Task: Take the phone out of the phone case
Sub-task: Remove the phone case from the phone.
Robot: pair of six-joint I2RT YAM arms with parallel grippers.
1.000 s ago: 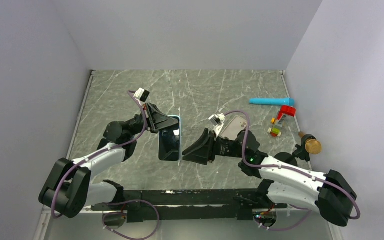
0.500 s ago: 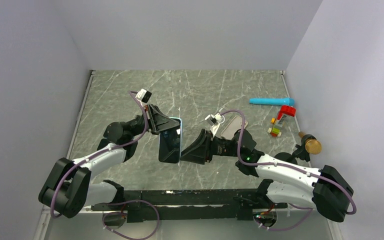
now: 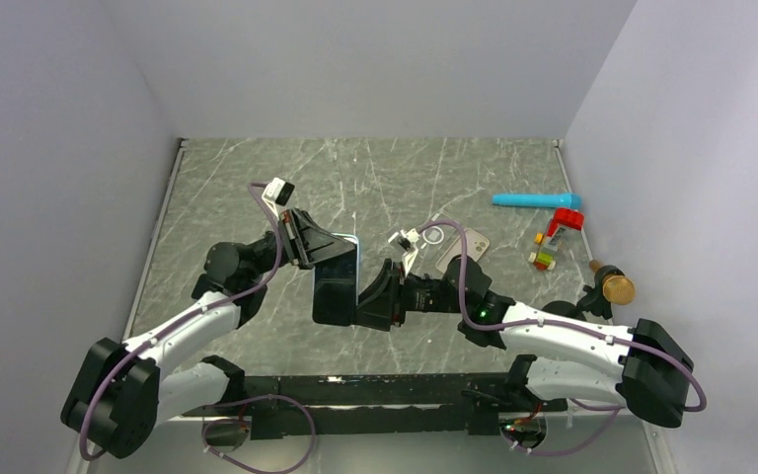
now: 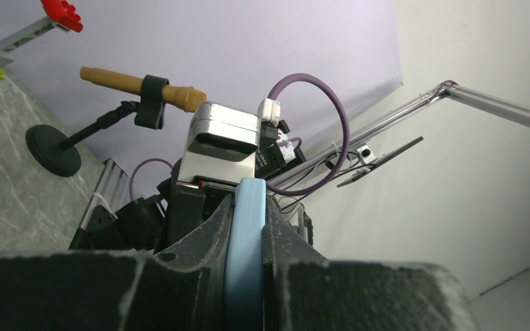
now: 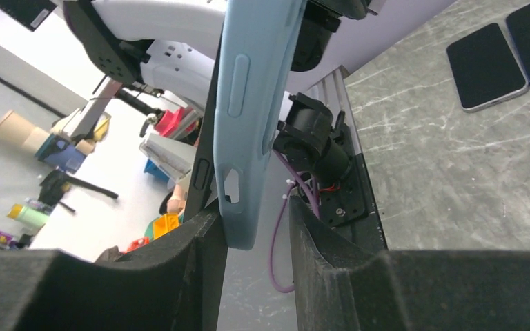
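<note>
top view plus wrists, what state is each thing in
phone, seated in its case
phone case, held off the table
left gripper, shut on phone case
right gripper, open, fingers straddling the case's end
microphone, clipped in its stand
silver phone, lying flat on the table

right jaws arrived, seemingly astride phone case (image 5: 255,103)

Cyan pen (image 3: 528,200), toy blks (image 3: 565,221), mic (image 3: 614,287), R side.
</note>
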